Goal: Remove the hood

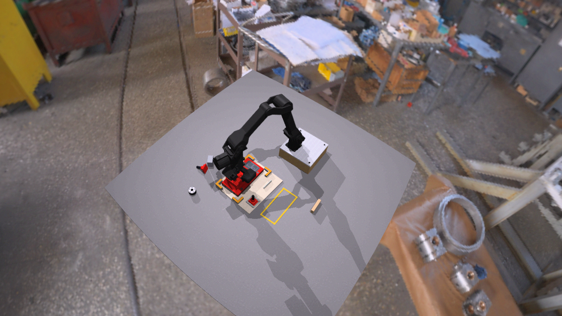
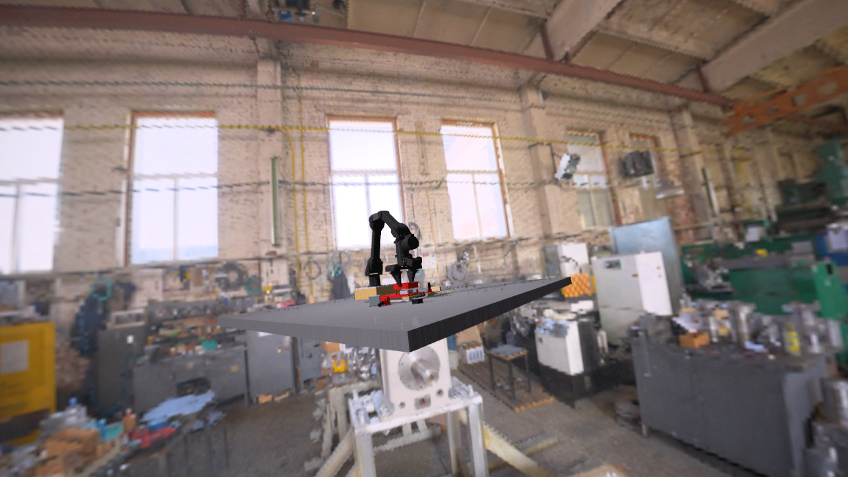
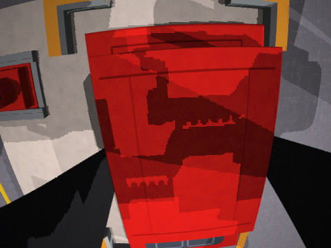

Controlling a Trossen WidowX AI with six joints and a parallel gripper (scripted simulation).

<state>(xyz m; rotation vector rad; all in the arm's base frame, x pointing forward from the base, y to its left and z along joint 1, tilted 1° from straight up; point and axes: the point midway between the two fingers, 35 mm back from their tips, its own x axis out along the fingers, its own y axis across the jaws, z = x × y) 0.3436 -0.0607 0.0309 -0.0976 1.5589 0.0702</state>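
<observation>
The gripper (image 1: 239, 177) (image 2: 405, 282) (image 3: 190, 145) is shut on the hood, one black finger at each long side. The flat red hood (image 3: 203, 193) is held over the front of the red toy car (image 1: 251, 166) (image 3: 172, 38). In the wrist view the hood looks raised a little off the car body, whose front edge shows beyond it. How large the gap is cannot be told. The marked area, a yellow outline (image 1: 286, 210), lies on the table beside the board and has nothing in it except shadow.
The car sits on a beige board (image 1: 276, 181) between orange corner brackets (image 1: 237, 199). A red part with a black knob (image 1: 252, 200) stands on the board. A wooden block (image 1: 315, 206), a wheel (image 1: 192, 189), a red part (image 1: 203, 168) and a grey block (image 1: 210, 159) lie around it.
</observation>
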